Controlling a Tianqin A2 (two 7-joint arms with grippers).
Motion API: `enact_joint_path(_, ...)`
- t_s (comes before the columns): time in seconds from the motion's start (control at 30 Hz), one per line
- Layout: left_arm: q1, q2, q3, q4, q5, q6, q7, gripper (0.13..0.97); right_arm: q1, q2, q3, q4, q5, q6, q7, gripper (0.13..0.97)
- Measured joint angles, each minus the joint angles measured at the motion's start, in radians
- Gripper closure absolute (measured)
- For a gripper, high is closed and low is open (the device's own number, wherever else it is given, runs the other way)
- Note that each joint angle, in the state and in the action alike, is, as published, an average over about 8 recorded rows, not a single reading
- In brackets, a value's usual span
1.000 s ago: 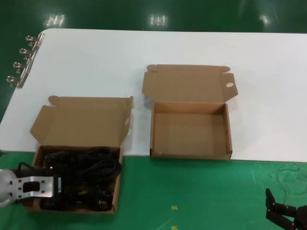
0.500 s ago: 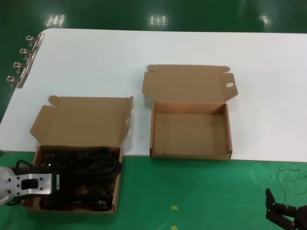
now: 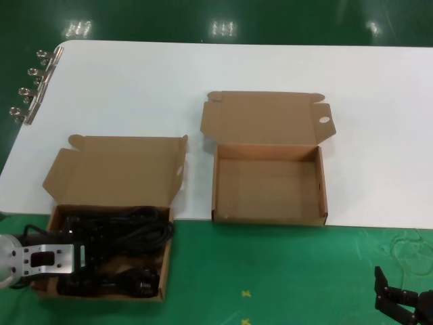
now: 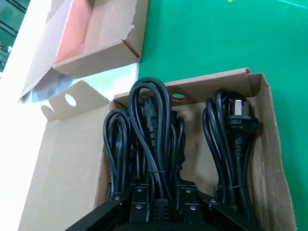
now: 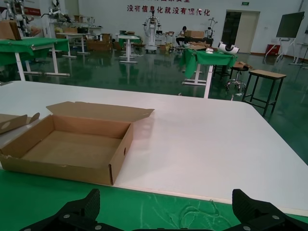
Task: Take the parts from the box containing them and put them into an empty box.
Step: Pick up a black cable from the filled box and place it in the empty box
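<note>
In the full box (image 3: 108, 215), left tool (image 3: 84, 259) grips cable (image 4: 153, 144).

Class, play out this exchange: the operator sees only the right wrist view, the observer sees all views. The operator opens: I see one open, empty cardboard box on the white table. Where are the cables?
Observer: The cables lie in a second open box, to the robot's left of the empty box.
Operator: What is the left arm doing?
Observer: The left gripper is down inside that box, over the middle bundle.
Operator: And where does my arm sit?
Observer: The right gripper hangs low over the green mat, to the right of both boxes.
</note>
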Motion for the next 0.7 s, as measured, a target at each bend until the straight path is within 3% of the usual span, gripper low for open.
enact_joint_path(0.27, 0.017, -0.018, 0.001, -0.043, 0.004, 0.006, -0.029, 0.860, 0.000, 0.000, 0.000, 0.000, 0.000, 0.000, 0.000, 0.129)
enact_joint_path(0.7, 0.054, -0.064, -0.008, -0.141, 0.005, 0.017, -0.086, 0.879, 0.000, 0.000, 0.000, 0.000, 0.000, 0.000, 0.000, 0.129)
